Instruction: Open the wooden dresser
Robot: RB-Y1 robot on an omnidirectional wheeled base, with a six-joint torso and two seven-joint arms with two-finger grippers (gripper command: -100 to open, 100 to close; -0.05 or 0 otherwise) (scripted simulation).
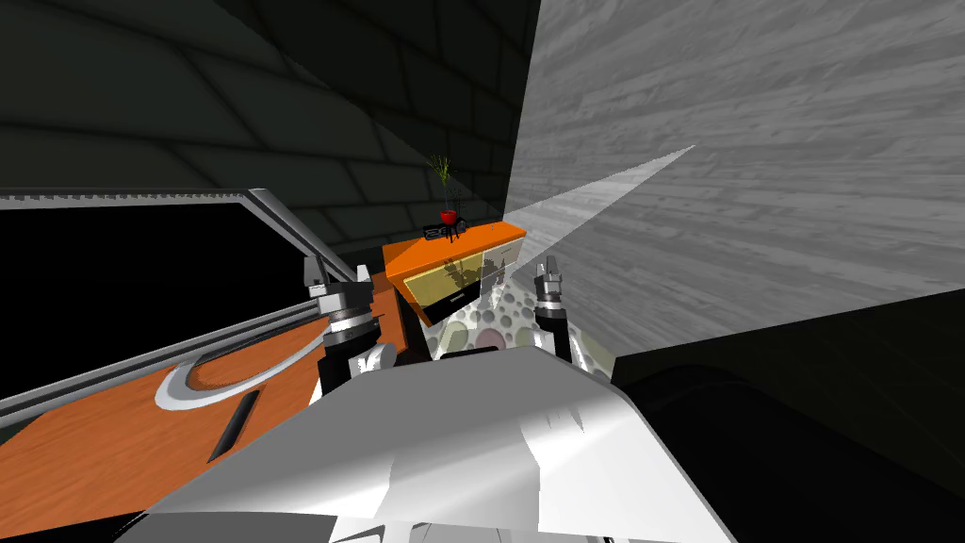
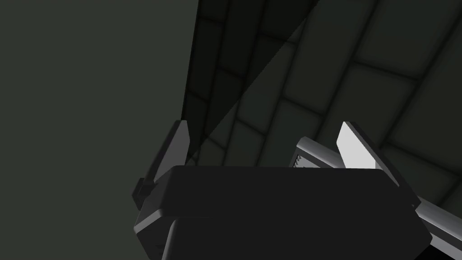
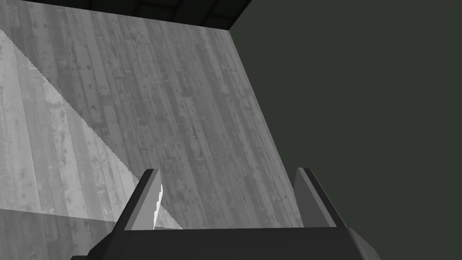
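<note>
1. Head view: a box-shaped dresser with an orange wooden top and pale yellow fronts (image 1: 443, 253) sits at the centre of the frame, before a dark tiled wall (image 1: 283, 123) and well apart from both hands.
2. A small red pot holding a thin green plant (image 1: 449, 218) stands on the dresser's top.
3. A spotted floor (image 1: 495, 316) lies just below the dresser.
4. The left hand (image 1: 336, 275), left of centre, has its fingers spread and pinches nothing.
5. The right hand (image 1: 548, 271), right of centre, is spread too and empty.

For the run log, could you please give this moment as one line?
dresser: ahead, untouched | left gripper: open, empty | right gripper: open, empty
</note>
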